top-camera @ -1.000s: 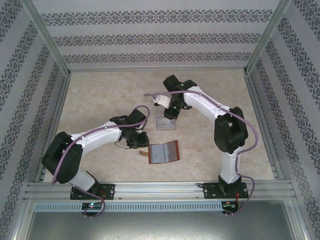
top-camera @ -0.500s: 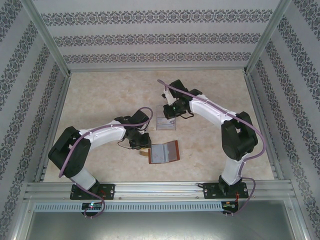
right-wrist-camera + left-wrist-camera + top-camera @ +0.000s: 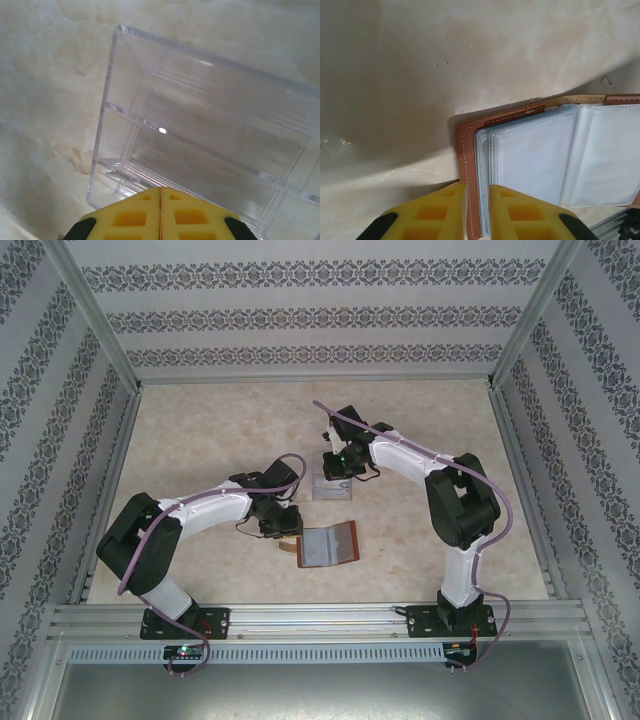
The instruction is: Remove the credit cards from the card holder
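Our left arm [image 3: 190, 515] folds out to the left at its elbow, then reaches low and to the right towards the middle of the table [image 3: 200, 440]. Its left pincer [image 3: 477, 187] is closed down to a narrow slit on the stitched leather edge of the card holder [image 3: 468, 150], which runs between the two yellow fingers. From above, the holder [image 3: 328, 543] lies open and flat near the table's middle, with this pincer [image 3: 283, 528] at its left side.

Our right arm [image 3: 455, 510] rises from its base, bends at a dark joint and stretches up and to the left. Its right pincer [image 3: 160, 192] is fully closed, finger against finger, holding nothing, and it hangs over the near rim of the clear tray [image 3: 111, 90]. The tray [image 3: 332, 485] sits just beyond the holder.

The holder is reddish-brown leather with pale stitching; inside are milky, glossy plastic sleeves [image 3: 535, 160] stacked like pages. The tray is hard, transparent plastic with thin dividing ribs. The table is mottled cream, like marble.

The holder's right end is cut off in the left wrist view. Whether credit cards sit in the sleeves we cannot tell. A mauve cable [image 3: 500, 500] loops along the right arm.
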{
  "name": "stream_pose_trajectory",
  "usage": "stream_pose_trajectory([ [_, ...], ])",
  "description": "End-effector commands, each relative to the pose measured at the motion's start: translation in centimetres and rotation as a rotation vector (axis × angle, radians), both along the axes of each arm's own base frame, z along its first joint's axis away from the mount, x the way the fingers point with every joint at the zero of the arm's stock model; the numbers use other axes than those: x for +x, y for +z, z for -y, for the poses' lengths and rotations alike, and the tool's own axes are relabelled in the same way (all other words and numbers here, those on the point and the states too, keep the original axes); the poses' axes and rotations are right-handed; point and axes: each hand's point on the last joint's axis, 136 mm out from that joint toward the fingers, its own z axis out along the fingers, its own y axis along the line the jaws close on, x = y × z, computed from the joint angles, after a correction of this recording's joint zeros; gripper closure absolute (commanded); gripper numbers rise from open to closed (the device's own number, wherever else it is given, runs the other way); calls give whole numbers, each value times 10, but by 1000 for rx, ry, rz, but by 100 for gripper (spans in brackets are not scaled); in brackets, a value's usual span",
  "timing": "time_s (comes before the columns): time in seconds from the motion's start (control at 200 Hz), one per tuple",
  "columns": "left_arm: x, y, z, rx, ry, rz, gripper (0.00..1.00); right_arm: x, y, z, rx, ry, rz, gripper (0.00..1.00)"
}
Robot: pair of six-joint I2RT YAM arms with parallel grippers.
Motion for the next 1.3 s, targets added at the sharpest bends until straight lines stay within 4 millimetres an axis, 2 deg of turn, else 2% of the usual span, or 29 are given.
stream_pose_trajectory([
  [0.0,-1,1,7,-13,-9,5,79,5,0,0,9,-16,5,90],
  [0.24,0,0,7,-11,-13,5,80,7,20,0,4,-10,40,90],
  [0.435,-1,-3,7,-9,-17,-1,80,-10,38,-3,47,-30,23,90],
  [0.56,-3,-4,6,-8,-20,-7,80,-31,46,-8,114,-42,-10,89],
  [0.834,-14,-15,-1,14,-36,-40,81,-93,44,-25,202,-33,-101,85],
  [1.064,-18,-14,-3,18,-55,-44,81,-144,29,-33,198,-32,-163,84],
  [1.294,-21,-5,6,3,-86,-41,81,-174,10,-39,189,-57,-214,84],
])
